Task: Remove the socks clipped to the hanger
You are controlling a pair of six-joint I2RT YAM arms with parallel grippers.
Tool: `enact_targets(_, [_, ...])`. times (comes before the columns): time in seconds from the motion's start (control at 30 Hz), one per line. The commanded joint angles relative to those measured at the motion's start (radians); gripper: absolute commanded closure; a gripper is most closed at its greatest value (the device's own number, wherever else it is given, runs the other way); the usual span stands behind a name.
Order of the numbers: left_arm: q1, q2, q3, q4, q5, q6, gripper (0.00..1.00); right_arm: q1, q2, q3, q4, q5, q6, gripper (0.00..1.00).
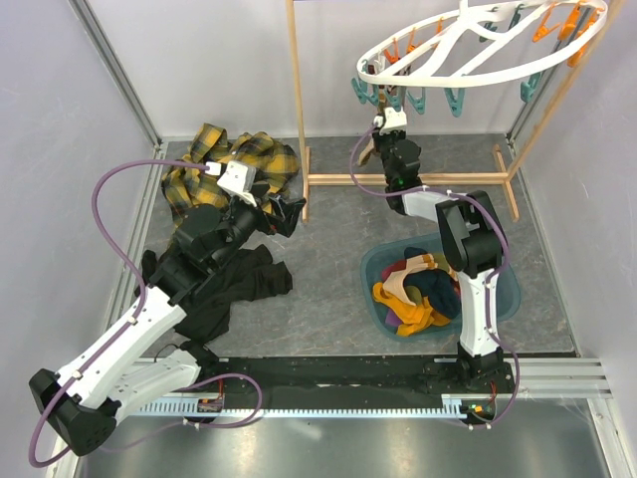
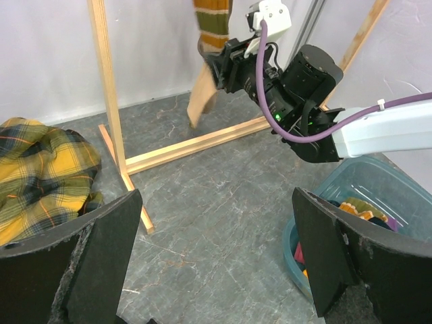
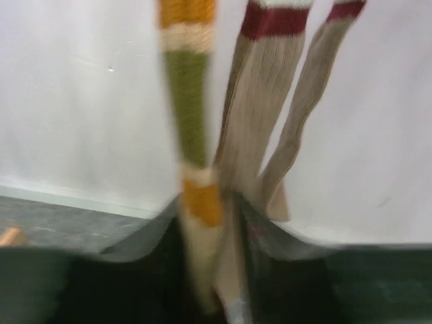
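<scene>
The white oval hanger (image 1: 478, 45) with orange and teal clips hangs at the upper right. Socks hang from it: an orange, cream and olive striped sock (image 3: 189, 101) and two beige socks with maroon bands (image 3: 266, 115). My right gripper (image 3: 216, 270) is raised under the hanger, its jaws closed around the lower ends of the striped sock and a beige sock; the view is blurred. The left wrist view shows that gripper (image 2: 226, 64) at the striped sock (image 2: 214, 23) and beige sock (image 2: 201, 98). My left gripper (image 2: 216, 263) is open and empty above the grey floor.
A teal basin (image 1: 373, 261) holding several socks sits by the right arm. The wooden frame stand (image 1: 296, 100) carries the hanger, its base bar across the floor (image 2: 196, 145). A yellow plaid shirt (image 1: 224, 164) and a black garment (image 1: 234, 289) lie at the left.
</scene>
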Motion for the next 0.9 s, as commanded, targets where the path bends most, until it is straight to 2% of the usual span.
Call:
enact_targets(0.0, [-0.003, 0.001, -0.003, 0.046, -0.026, 0.045, 0.01, -0.005, -0.051, -0.057, 0.085, -0.054, 0.045, 0.73])
enact_targets(0.03, [-0.003, 0.001, -0.003, 0.046, -0.029, 0.046, 0.01, -0.003, -0.072, -0.071, 0.088, -0.065, 0.053, 0.84])
enact_targets(0.13, [-0.003, 0.004, -0.005, 0.047, -0.034, 0.048, 0.01, -0.005, -0.124, -0.133, 0.094, -0.137, 0.077, 0.99])
enact_targets(0.2, [-0.003, 0.012, -0.003, 0.047, -0.031, 0.048, 0.01, -0.005, -0.153, -0.163, 0.105, -0.197, 0.102, 0.99])
enact_targets(0.3, [-0.003, 0.018, -0.003, 0.047, -0.032, 0.050, 0.01, -0.002, -0.228, -0.206, 0.091, -0.286, 0.157, 0.89])
enact_targets(0.33, [-0.001, 0.018, -0.003, 0.047, -0.031, 0.050, 0.01, -0.002, -0.241, -0.221, 0.085, -0.301, 0.181, 0.81])
enact_targets(0.4, [-0.001, 0.018, -0.003, 0.047, -0.034, 0.050, 0.01, 0.001, -0.274, -0.235, 0.068, -0.338, 0.195, 0.72])
enact_targets(0.43, [-0.003, 0.018, -0.003, 0.047, -0.034, 0.048, 0.01, 0.003, -0.284, -0.247, 0.062, -0.344, 0.197, 0.72])
enact_targets(0.47, [-0.001, 0.016, -0.003, 0.047, -0.035, 0.046, 0.01, 0.006, -0.291, -0.252, 0.047, -0.348, 0.201, 0.73])
enact_targets(0.5, [-0.001, 0.016, -0.005, 0.047, -0.036, 0.045, 0.01, 0.006, -0.305, -0.253, 0.038, -0.370, 0.206, 0.87])
enact_targets(0.53, [-0.001, 0.018, -0.005, 0.047, -0.037, 0.045, 0.01, 0.004, -0.311, -0.256, 0.027, -0.386, 0.208, 0.97])
enact_targets(0.57, [-0.001, 0.018, -0.006, 0.047, -0.037, 0.045, 0.01, 0.006, -0.318, -0.255, 0.007, -0.403, 0.212, 1.00])
enact_targets(0.87, [-0.001, 0.018, -0.005, 0.047, -0.035, 0.042, 0.01, 0.006, -0.380, -0.264, -0.036, -0.548, 0.319, 1.00])
